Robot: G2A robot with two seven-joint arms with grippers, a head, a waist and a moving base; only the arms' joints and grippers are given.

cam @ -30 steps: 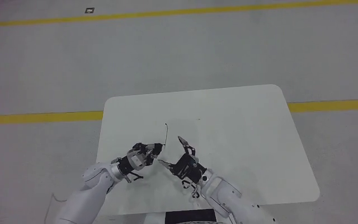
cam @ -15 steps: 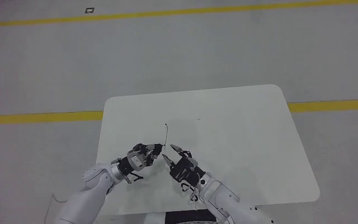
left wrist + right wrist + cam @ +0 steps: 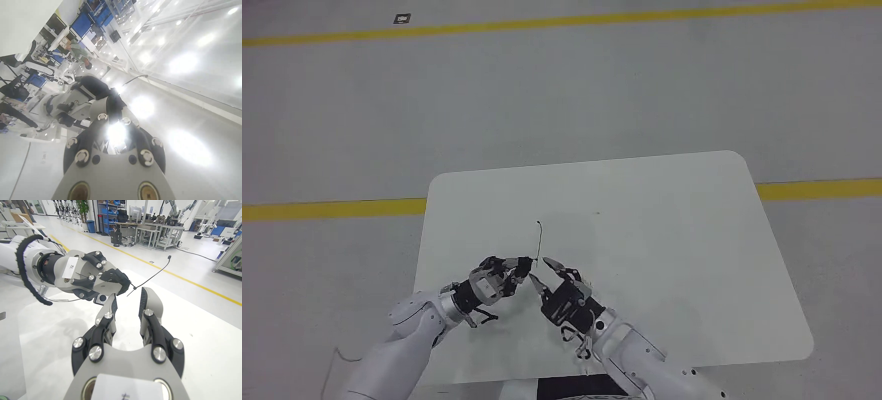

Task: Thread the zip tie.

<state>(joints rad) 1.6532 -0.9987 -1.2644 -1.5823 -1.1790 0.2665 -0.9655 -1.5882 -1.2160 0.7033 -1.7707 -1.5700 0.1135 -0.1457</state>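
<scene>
Left tool (image 3: 127,286) clamping zip tie (image 3: 153,276) above counter (image 3: 672,220), long end sticking up. Right tool (image 3: 128,301) hovering open just beside tie's short end.

The left gripper (image 3: 127,285) is pinched shut on the zip tie (image 3: 151,277). The right gripper (image 3: 128,297) faces it with fingers spread, fingertips just beside.

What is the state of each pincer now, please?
Left pincer: shut on the zip tie.
Right pincer: open, holding nothing.
</scene>
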